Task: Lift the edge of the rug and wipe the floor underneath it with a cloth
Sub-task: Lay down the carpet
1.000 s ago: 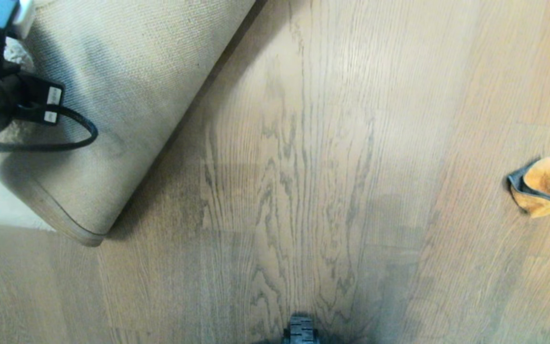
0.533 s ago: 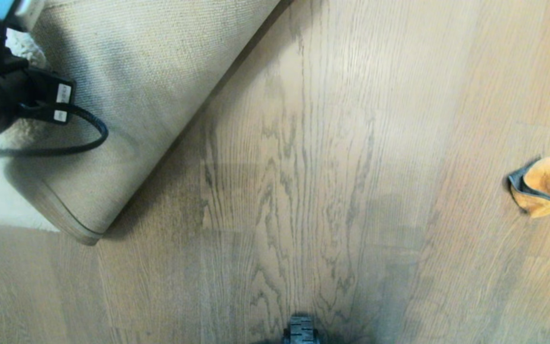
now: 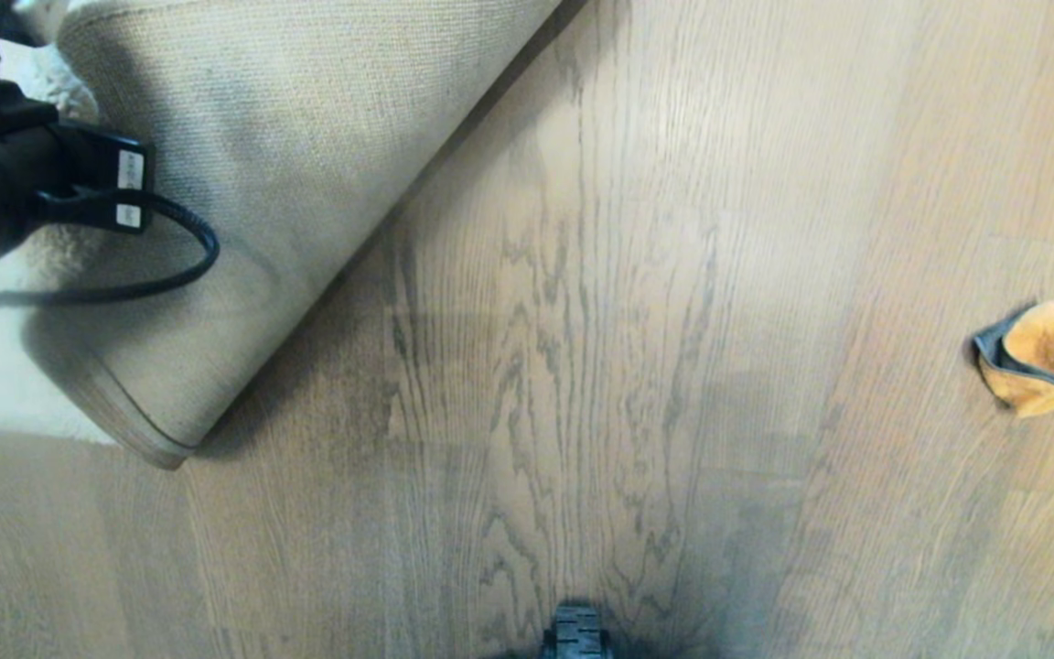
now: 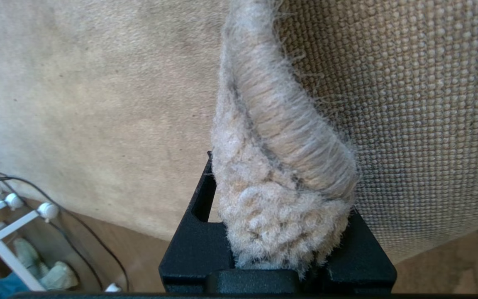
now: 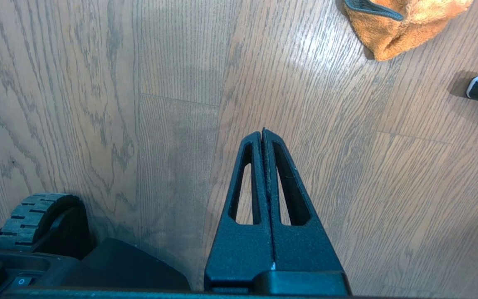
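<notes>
Left end effector clamps the rug edge, folded back off the floor; pile could slip free, rug flopping down; right end effector clenched empty; cloth lies far right.

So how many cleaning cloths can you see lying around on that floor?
1. A fluffy orange cloth lies on the bare floor at the robot's far right, away from the folded-back rug edge. Others could lie under the rug or outside the views.

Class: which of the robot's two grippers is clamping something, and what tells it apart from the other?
The left gripper: its jaws pinch the rug edge. The right gripper is shut on nothing.
</notes>
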You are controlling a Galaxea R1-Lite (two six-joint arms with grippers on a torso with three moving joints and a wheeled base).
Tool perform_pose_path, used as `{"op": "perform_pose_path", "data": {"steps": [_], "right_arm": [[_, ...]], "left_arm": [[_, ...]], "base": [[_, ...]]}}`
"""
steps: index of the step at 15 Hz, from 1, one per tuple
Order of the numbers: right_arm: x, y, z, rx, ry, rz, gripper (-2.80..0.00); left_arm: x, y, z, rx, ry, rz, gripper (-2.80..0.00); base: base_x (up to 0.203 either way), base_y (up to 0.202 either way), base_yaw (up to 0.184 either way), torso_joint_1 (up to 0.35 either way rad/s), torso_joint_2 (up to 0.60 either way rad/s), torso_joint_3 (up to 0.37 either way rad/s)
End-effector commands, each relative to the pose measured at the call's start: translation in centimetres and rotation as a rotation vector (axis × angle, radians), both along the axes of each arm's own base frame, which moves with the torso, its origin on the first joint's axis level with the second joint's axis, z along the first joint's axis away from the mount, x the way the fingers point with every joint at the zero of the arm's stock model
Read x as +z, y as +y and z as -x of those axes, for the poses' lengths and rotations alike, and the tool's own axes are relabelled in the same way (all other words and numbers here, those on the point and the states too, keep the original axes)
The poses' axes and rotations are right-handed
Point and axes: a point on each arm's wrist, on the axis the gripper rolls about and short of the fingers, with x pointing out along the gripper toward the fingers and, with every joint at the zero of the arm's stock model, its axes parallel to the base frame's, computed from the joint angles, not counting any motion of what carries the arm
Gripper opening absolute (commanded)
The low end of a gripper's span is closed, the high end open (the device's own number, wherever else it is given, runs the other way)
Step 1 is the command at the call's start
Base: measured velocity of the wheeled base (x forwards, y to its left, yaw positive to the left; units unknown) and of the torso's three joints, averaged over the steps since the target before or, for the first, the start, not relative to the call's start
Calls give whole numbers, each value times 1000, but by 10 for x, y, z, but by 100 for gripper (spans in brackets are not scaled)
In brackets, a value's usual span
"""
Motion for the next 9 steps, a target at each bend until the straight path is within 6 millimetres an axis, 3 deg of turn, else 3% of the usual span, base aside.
{"op": "perform_pose_path", "data": {"steps": [1,9], "right_arm": [[0,0,0,1,1,0,-280],[0,0,0,1,1,0,-280]], "left_arm": [[1,-4,2,-18,-12,25,-280],[2,-10,5,-54,-22,52,-280]], "base": [[0,0,0,0,0,0],[0,0,0,0,0,0]]}}
